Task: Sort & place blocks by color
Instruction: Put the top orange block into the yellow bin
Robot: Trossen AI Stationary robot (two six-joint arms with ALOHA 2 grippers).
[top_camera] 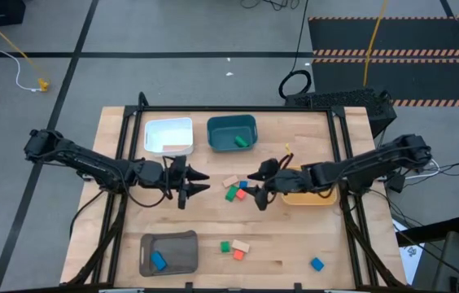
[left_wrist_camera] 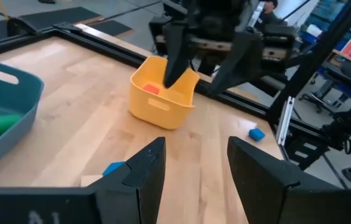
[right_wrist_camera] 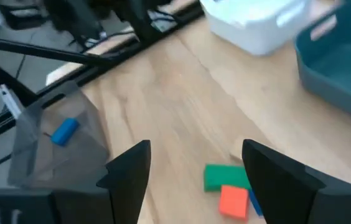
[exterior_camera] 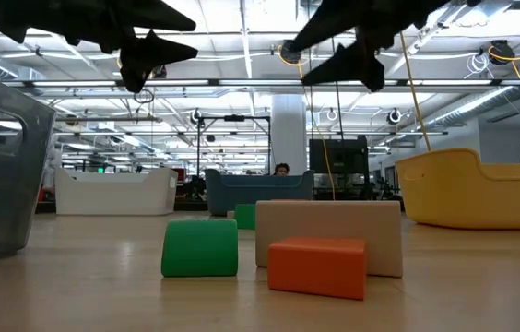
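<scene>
Both grippers hover open above the table's middle, facing each other and holding nothing. My left gripper [top_camera: 203,182] [left_wrist_camera: 194,165] is left of a loose cluster of blocks; my right gripper [top_camera: 254,187] [right_wrist_camera: 194,168] is right of it. The cluster holds a tan block [top_camera: 230,181], a blue block [top_camera: 243,184], a green block [top_camera: 230,195] [right_wrist_camera: 225,176] and a red block [top_camera: 239,194] [right_wrist_camera: 233,201], all lying flat. Nearer the front edge lie a green block [top_camera: 225,246] [exterior_camera: 200,247], a tan one [top_camera: 241,244] [exterior_camera: 329,235] and a red one [top_camera: 238,255] [exterior_camera: 317,266]. A lone blue block [top_camera: 317,264] lies at the near right.
A white bin [top_camera: 169,137] with a tan block and a teal bin [top_camera: 232,133] with a green block stand at the far side. The yellow bin [top_camera: 307,194] [left_wrist_camera: 162,93], holding a red block, sits under my right arm. The grey bin [top_camera: 168,252] at near left holds a blue block [top_camera: 159,260].
</scene>
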